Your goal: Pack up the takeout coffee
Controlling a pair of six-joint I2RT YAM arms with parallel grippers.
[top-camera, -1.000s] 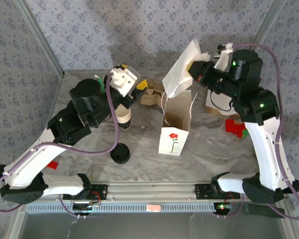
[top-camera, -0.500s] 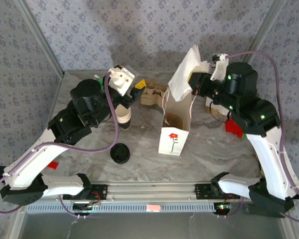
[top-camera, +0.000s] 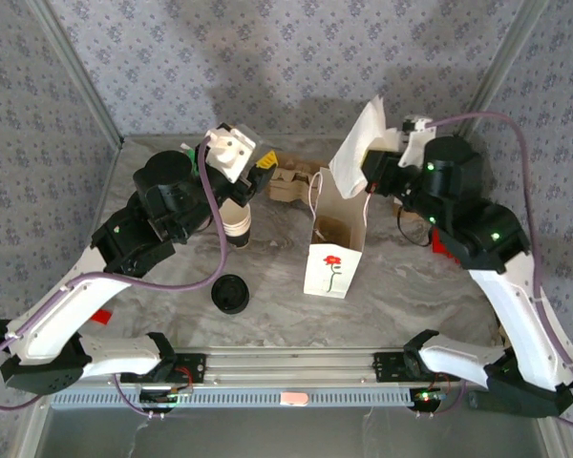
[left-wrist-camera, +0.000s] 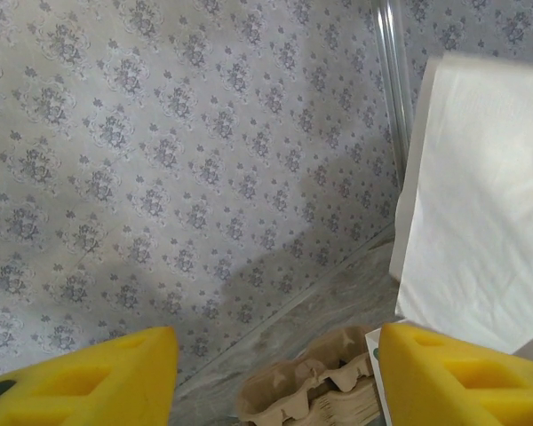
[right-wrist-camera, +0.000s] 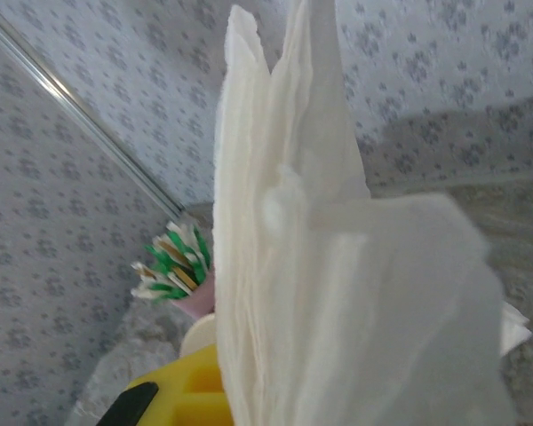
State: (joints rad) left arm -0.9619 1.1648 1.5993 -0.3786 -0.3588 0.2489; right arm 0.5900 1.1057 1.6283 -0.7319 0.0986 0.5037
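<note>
Judging from the table, you have not packed the coffee yet. A loose round black plastic lid (top-camera: 231, 294) lies on the grey marbled table (top-camera: 401, 296), left of the open white paper bag (top-camera: 327, 270) and clear of it, with neither arm touching it.

Your right gripper (top-camera: 371, 164) is clamped on a folded white paper napkin (top-camera: 356, 153), which hangs over the bag's back rim. I can't tell if it touches the rim. So the napkin looks like the step in hand, not the cup.

Your left gripper (left-wrist-camera: 275, 377) is up and aimed at the back wall. Its yellow foam pads (left-wrist-camera: 89, 377) stand apart with nothing between them. It sits above the stack of lidless white paper cups (top-camera: 237, 224), near the brown moulded cardboard cup carriers (top-camera: 291, 181).

Left to do, as I read it: drop the napkin in, then take a cup from the stack, put a lid on it and set it upright in the bag.

Labels: no readable writing or brand anywhere. The bag front carries only a printed red flower on a green stem.
</note>
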